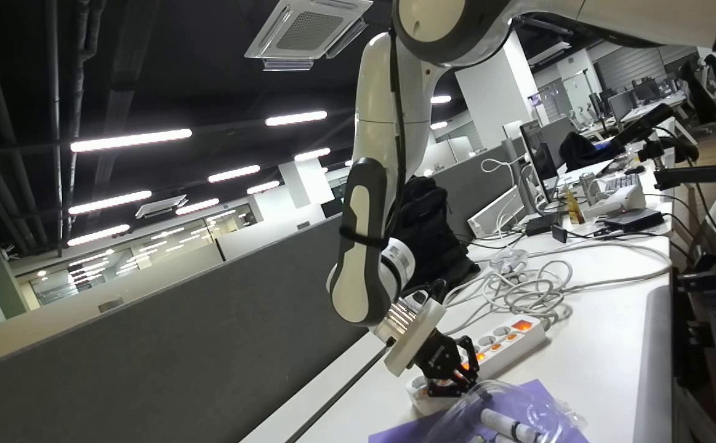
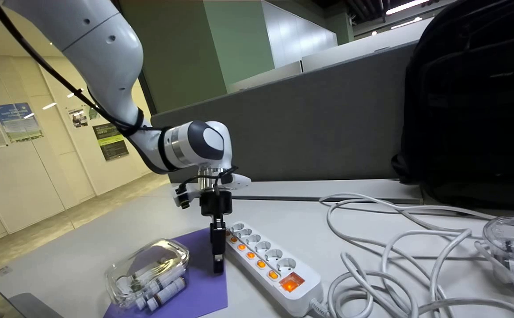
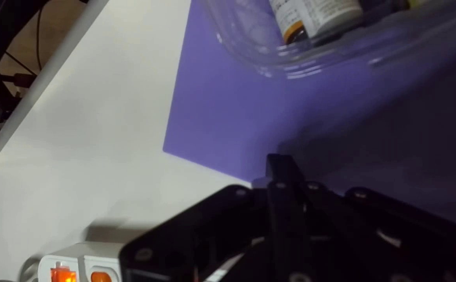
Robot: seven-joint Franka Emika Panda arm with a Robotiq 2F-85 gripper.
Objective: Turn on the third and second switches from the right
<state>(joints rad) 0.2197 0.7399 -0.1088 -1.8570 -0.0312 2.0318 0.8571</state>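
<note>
The white power strip point(image 1: 508, 360) lies on the desk and shows whole in an exterior view point(image 2: 307, 283). A row of small orange rocker switches point(image 2: 261, 263) runs along one edge, with a larger glowing switch point(image 2: 291, 283) at the cord end. Several small switches look lit; those at the far end look darker. In the wrist view only the strip's cord end point(image 3: 100, 252) shows, at bottom left. My gripper point(image 2: 218, 267) points down, shut and empty, beside the strip's far half and low over the purple sheet's edge. Its fingertips point(image 3: 280, 160) meet in the wrist view.
A clear container of small bottles point(image 2: 150, 276) sits on the purple sheet point(image 2: 206, 291) beside the gripper. Loose white cables point(image 2: 398, 265) lie beyond the strip's cord end. A grey partition point(image 2: 310, 128) and a black backpack point(image 2: 473, 110) stand behind.
</note>
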